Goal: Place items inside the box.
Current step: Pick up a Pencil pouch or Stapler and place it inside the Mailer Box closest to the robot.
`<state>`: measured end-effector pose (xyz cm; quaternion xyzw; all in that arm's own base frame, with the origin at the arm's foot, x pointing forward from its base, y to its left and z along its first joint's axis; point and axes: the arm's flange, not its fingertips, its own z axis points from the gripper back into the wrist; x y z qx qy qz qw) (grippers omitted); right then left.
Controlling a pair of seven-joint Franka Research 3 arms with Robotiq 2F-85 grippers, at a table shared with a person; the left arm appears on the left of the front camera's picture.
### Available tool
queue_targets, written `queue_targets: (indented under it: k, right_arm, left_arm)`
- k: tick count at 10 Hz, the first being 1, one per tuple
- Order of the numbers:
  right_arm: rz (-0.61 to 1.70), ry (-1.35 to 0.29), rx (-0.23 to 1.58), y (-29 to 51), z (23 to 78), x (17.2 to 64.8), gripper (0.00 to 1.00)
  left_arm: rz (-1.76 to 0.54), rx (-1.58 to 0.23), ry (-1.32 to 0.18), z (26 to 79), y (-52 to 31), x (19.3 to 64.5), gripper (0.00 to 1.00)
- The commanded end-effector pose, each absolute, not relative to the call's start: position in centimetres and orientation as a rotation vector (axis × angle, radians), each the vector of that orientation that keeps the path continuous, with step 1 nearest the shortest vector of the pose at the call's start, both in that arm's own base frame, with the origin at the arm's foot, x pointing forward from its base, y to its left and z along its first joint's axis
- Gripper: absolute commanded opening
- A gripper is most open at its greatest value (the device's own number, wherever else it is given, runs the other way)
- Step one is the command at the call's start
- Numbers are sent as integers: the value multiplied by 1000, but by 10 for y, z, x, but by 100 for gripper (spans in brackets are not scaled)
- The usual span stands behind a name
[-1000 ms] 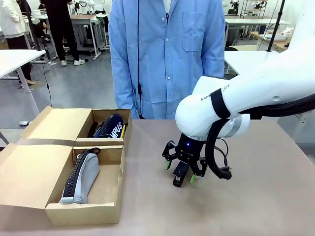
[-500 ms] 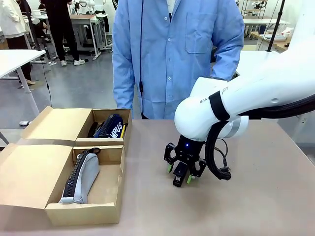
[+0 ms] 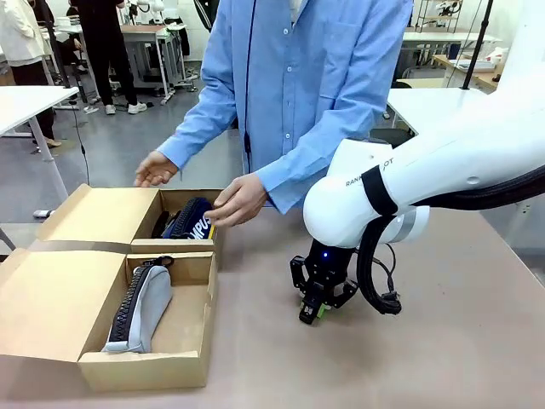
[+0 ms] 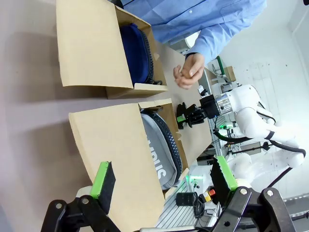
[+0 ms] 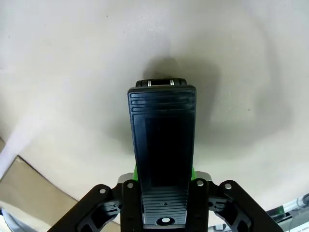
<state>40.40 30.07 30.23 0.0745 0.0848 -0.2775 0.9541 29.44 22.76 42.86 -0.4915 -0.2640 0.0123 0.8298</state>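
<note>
Stapler [image 5: 162,145] clamped by sides in right gripper [image 3: 312,311], low over table [image 3: 443,341] (ready for carry); box [image 3: 60,298] at 9 o'clock, person's hand [image 3: 241,200] over it.

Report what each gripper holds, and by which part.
Right gripper: shut on a black stapler, clamped by its two sides at the end nearest the wrist. Left gripper: open, holding nothing.

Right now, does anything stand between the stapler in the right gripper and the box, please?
The table between stapler and box looks bare. A person's hand hovers at the right edge of the far compartment; the near compartment has room beside the grey pouch.
</note>
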Motion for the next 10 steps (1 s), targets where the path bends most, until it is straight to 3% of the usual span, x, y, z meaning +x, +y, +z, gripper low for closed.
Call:
queue_targets:
  k: [1,6,9,10]
  right_arm:
    - [-582,161,130,301,302,402,0]
    - [-351,326,298,254,371,358,0]
    - [55,531,593,217,399,345,0]
    - [-169,366,389,258,394,347,0]
  left_arm:
    - [17,-1062,-593,430,227,294,100]
    - [17,-1062,-593,430,227,294,100]
    - [17,-1062,-593,430,227,294,100]
    - [17,-1062,-593,430,227,294,100]
